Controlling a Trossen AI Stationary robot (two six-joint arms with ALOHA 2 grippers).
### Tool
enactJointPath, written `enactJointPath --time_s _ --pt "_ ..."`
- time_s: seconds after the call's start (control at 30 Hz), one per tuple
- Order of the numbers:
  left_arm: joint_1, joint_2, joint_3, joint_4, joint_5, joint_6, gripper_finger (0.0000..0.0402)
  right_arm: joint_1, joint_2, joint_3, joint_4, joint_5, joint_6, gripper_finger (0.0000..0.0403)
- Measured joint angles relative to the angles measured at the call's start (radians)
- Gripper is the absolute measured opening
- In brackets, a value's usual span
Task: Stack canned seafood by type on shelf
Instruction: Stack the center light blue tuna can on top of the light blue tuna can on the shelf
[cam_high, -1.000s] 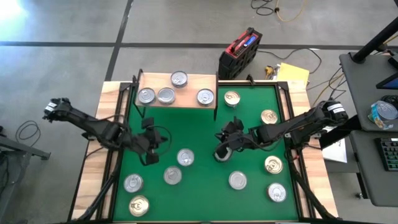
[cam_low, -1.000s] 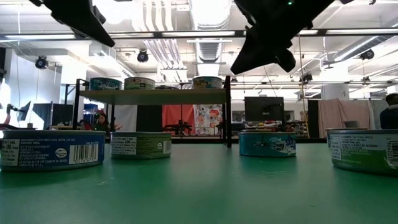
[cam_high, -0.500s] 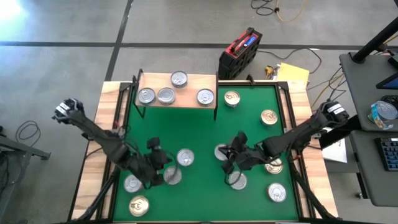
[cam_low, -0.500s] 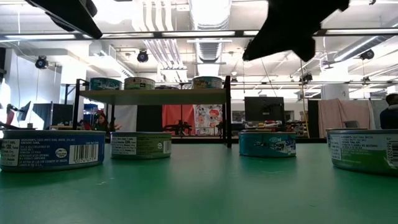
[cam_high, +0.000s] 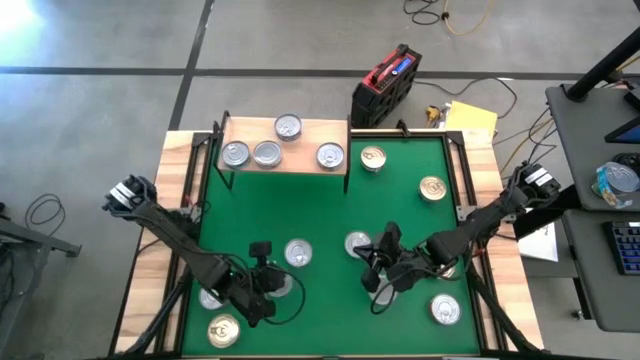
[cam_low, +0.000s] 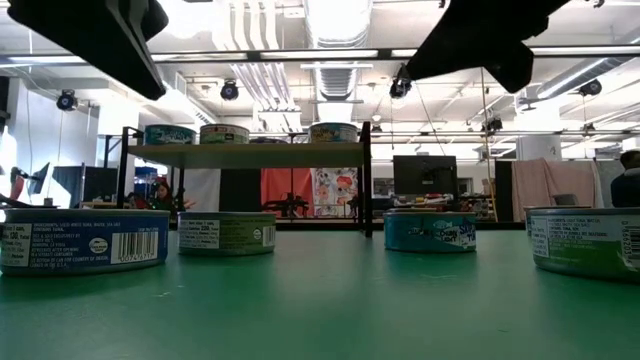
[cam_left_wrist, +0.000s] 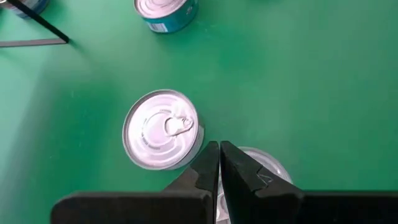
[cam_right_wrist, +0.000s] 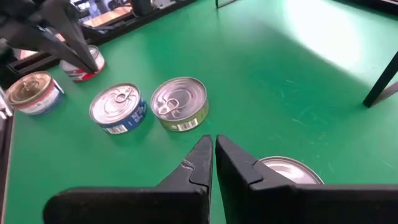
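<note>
While round tins (cam_high: 298, 253) gleam, closed grippers (cam_high: 268, 283) seemingly hover.

arms: two, dark, slim, jointed segments
left arm (cam_high: 170, 235): black links, pale grey-white block at the outer joint
right arm (cam_high: 480, 222): same build, white-marked joint at the outer end
fingers (cam_left_wrist: 202, 177): matte black, flat, tapering wedges on a black crossbar
</note>
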Motion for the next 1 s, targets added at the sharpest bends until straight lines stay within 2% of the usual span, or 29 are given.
enactJointPath --time_s 0.5,0.7,1.0 --pt "-0.002 0.033 0.008 0.002 -0.026 0.005 0.0000 -0.002 0.000 -0.002 0.000 0.001 0.002 0.0011" --pt "-0.002 0.033 0.007 0.007 -0.054 0.046 0.0000 -0.003 0.001 -0.002 -0.002 0.035 -0.034 0.0011" --pt "-0.002 0.033 0.003 0.064 -0.078 0.245 0.0000 -0.003 0.000 -0.002 -0.016 0.016 -0.262 0.0011"
